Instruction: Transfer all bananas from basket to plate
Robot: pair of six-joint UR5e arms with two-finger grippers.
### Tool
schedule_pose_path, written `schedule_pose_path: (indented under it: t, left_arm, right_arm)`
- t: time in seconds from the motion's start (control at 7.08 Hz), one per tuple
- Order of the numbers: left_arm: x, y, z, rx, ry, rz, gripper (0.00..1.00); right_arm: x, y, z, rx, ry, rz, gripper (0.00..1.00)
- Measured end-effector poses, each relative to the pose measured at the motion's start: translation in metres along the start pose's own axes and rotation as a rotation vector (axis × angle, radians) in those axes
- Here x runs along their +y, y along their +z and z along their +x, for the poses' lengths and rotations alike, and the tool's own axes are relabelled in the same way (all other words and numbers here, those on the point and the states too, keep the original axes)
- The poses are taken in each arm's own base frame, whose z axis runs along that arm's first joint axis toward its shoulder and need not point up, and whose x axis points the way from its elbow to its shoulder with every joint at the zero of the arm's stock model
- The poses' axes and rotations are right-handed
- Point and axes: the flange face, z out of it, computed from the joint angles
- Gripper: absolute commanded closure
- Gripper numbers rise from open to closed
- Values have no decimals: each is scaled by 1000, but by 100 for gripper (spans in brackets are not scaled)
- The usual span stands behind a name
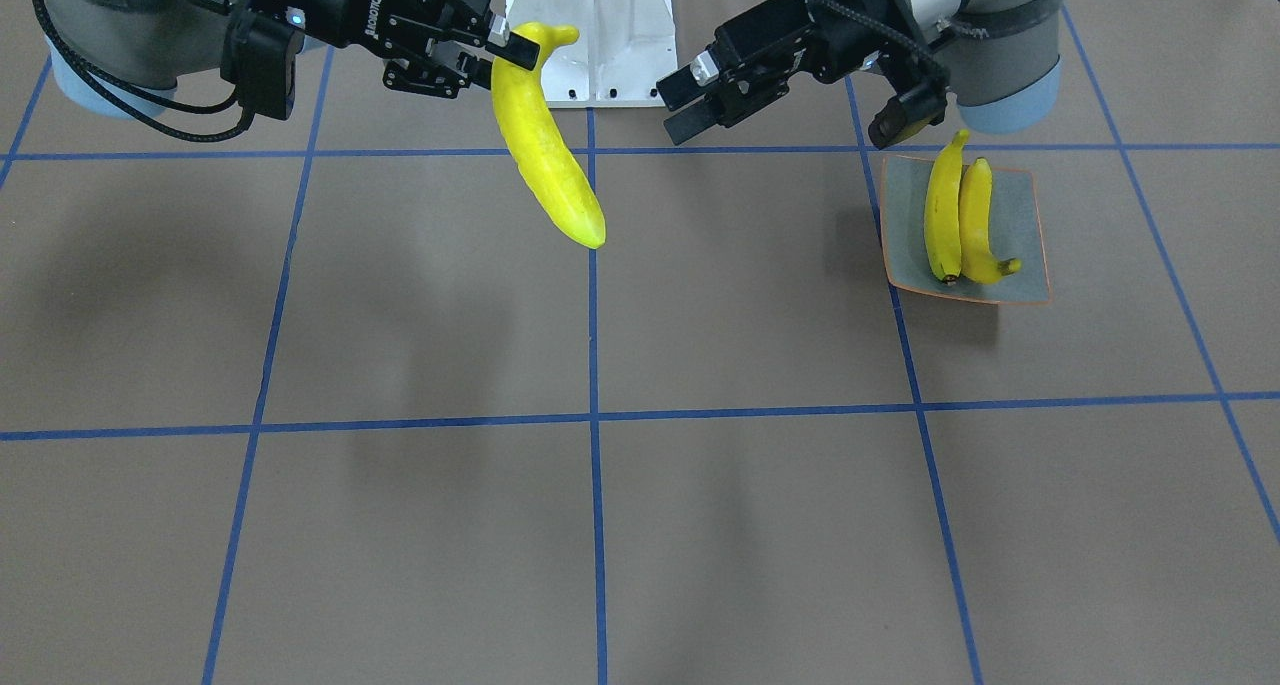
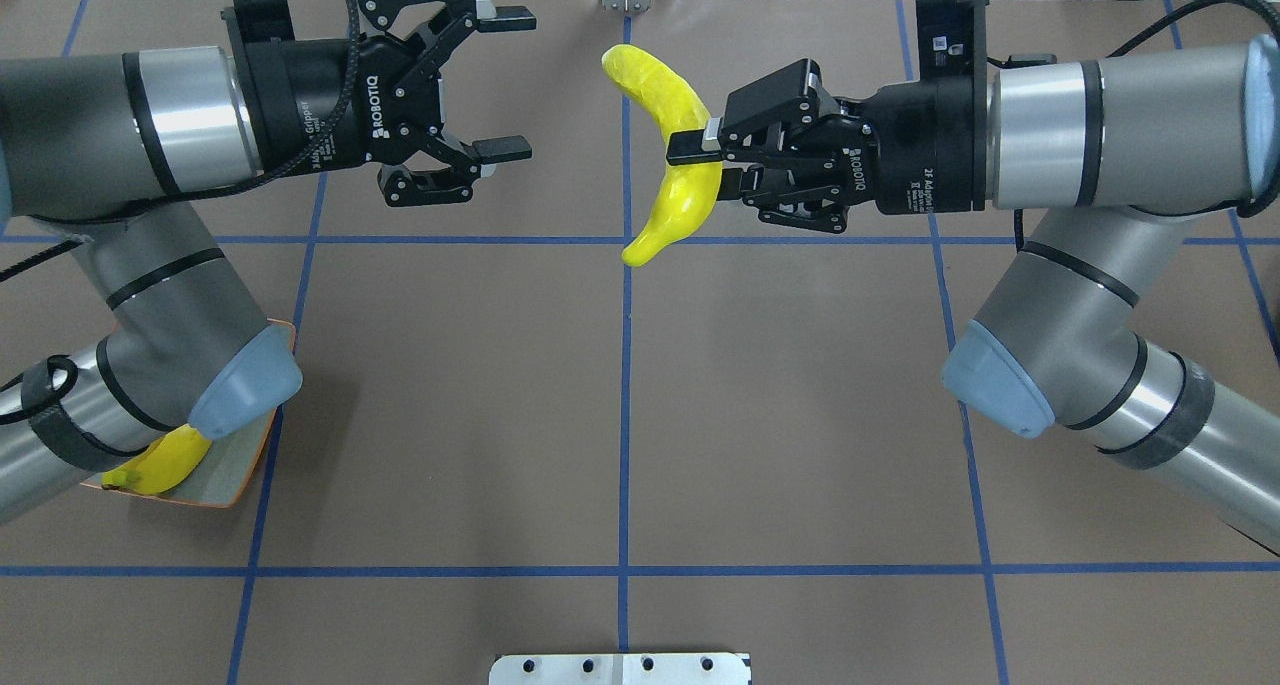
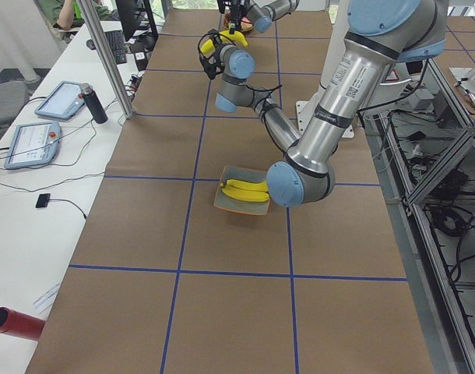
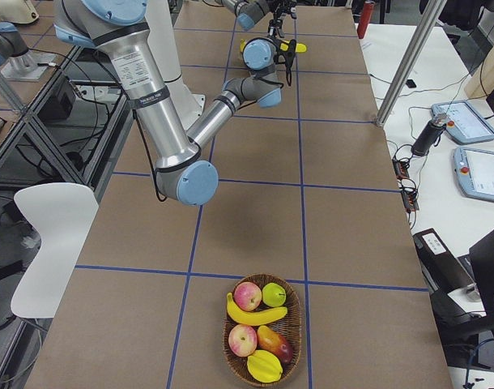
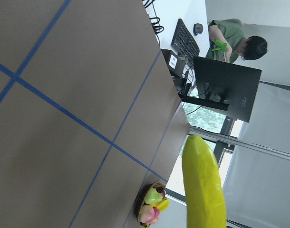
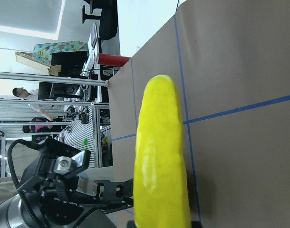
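My right gripper [image 2: 690, 155] is shut on a yellow banana [image 2: 655, 85] near its stem end and holds it high over the table's middle, hanging down in the front view [image 1: 545, 155]. My left gripper [image 2: 512, 80] is open and empty, facing the banana from a short gap away. The grey-blue plate [image 1: 1015, 215] with an orange rim holds two bananas [image 1: 945, 215] side by side, below my left arm. The basket [image 4: 226, 340] at the table's right end holds one more banana [image 4: 251, 314] among other fruit.
The basket also holds apples [image 4: 247, 296] and other fruit. My left elbow [image 2: 245, 380] hangs over the plate [image 2: 235, 465] in the overhead view. A white mount [image 1: 595, 35] stands at the robot's base. Operator desks with tablets [image 4: 482, 174] line the far side.
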Motion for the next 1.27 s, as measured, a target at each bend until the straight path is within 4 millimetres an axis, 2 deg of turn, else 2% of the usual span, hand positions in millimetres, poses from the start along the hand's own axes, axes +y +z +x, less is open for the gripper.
schedule_pose_path:
  t: [0.28, 0.71, 1.27]
  left_arm:
    - [17, 16, -7, 48, -29, -7, 0]
    - [51, 47, -31, 102, -83, 4, 0]
    - [51, 78, -30, 141, -94, 50, 0]
  right_arm:
    - [1, -3, -2, -38, 17, 12, 100]
    - [1, -3, -5, -53, 23, 20, 100]
    - [4, -6, -7, -58, 27, 12, 100]
